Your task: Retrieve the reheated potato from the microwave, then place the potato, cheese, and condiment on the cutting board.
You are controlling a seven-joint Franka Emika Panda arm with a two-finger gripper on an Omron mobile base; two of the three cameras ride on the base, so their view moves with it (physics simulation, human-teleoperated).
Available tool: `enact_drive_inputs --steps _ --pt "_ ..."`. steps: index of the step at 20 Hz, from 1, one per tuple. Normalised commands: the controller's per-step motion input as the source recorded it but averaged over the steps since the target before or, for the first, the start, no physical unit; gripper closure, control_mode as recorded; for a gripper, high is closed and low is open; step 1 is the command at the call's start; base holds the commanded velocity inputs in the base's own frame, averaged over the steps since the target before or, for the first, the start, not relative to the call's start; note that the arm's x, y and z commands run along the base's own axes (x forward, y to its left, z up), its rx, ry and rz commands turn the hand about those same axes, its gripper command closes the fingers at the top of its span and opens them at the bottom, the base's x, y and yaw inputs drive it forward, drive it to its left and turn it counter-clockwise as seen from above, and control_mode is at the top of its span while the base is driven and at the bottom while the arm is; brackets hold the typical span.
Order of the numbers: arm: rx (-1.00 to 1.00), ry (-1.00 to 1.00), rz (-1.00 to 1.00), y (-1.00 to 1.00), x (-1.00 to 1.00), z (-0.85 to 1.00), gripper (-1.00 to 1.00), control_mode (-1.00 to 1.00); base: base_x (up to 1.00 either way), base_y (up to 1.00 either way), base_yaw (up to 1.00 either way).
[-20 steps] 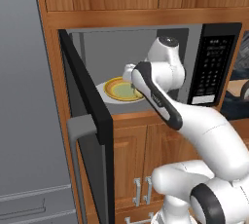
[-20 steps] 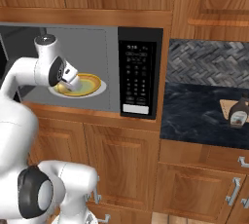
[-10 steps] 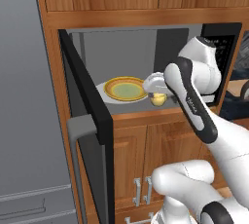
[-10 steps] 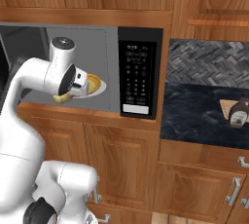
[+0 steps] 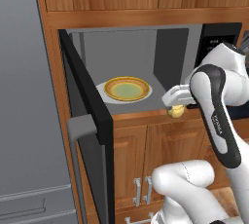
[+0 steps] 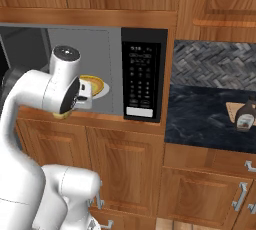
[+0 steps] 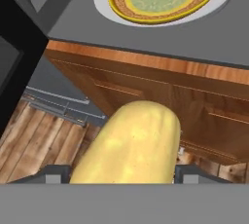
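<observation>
1. Carrying the potato (image 7: 129, 145) out of the microwave (image 6: 143, 76) is the step in hand: the gripper (image 5: 176, 105) has its two fingers closed on the yellowish lump, one at each side of it, as the hand view shows.
2. The potato hangs just outside the open cavity, in front of its lower edge and above the wooden cabinet doors. The yellow plate (image 5: 127, 88) on the white turntable inside is bare, and the black door (image 5: 87, 101) stands swung wide to the left.
3. The first part of the task looks done, I judge; nothing is placed yet.
4. The cutting board (image 6: 238, 110) lies far to the right on the dark surface (image 6: 202, 116), and the condiment (image 6: 244, 115) bottle stands on or just in front of it; I cannot tell which.
5. The next move calls for bringing the potato well to the right, probably with the base driving, keeping the grip firm and passing clear of the keypad panel.
6. The cheese I cannot locate from here.
</observation>
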Motion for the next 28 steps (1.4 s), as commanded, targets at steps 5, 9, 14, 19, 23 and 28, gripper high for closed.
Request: enact_drive_inputs --steps 5,9,14,19,23,28 --pt "-0.02 -0.06 0.00 -0.17 -0.38 -0.06 1.00 -1.00 0.00 0.00 0.00" --pt "-0.06 0.00 0.00 -0.11 -0.22 -0.03 1.00 -1.00 0.00 0.00 0.00" --pt "-0.07 0.02 0.00 -0.02 -0.13 -0.05 1.00 -1.00 0.00 0.00 0.00" --pt "0.00 0.00 0.00 0.00 0.00 0.00 1.00 -1.00 0.00 0.00 0.00" --pt "0.00 0.00 0.00 0.00 0.00 0.00 1.00 -1.00 0.00 0.00 0.00" --pt "0.00 0.00 0.00 0.00 0.00 0.00 1.00 -1.00 0.00 0.00 0.00"
